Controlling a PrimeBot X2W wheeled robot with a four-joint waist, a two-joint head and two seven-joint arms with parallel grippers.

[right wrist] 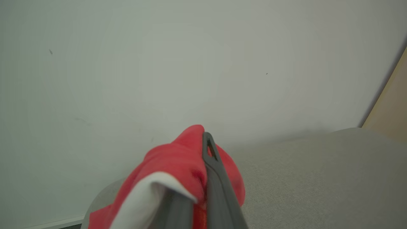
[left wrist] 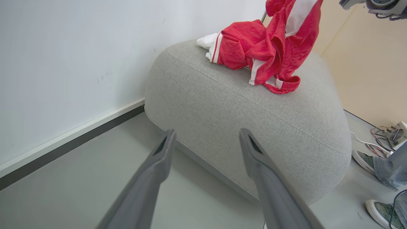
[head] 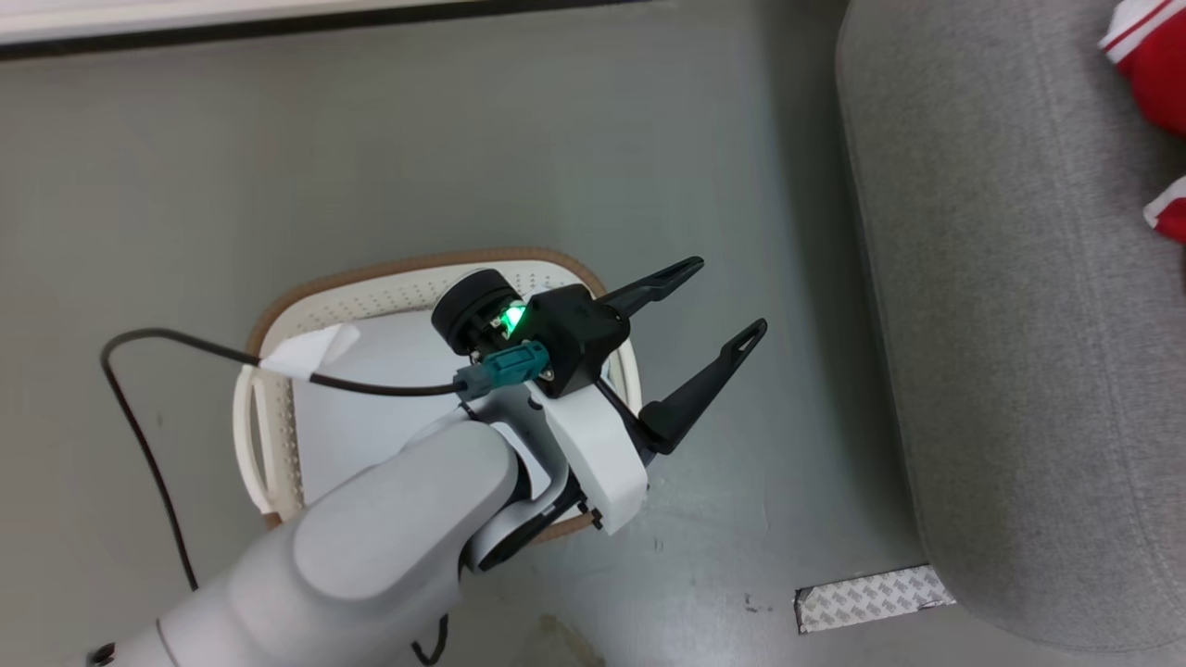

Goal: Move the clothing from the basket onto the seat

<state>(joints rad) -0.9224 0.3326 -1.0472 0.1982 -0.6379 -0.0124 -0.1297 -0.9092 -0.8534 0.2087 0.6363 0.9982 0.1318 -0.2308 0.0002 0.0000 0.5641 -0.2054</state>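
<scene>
I am pinching a fold of the clothing [left wrist: 254,47] in the closed right tool [right wrist: 204,143] so its bulk is lying on the seat [left wrist: 241,127], upper right of the left wrist frame, ready for release, while the left tool [head: 727,295] is hanging open and empty by the basket [head: 371,295], out of the way.

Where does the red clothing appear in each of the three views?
Head view: clothing at the top right edge, on the seat.
Left wrist view: top, right of centre, draped on the seat.
Right wrist view: bottom centre, held by the right gripper.
Shared landmark: the grey seat.
</scene>
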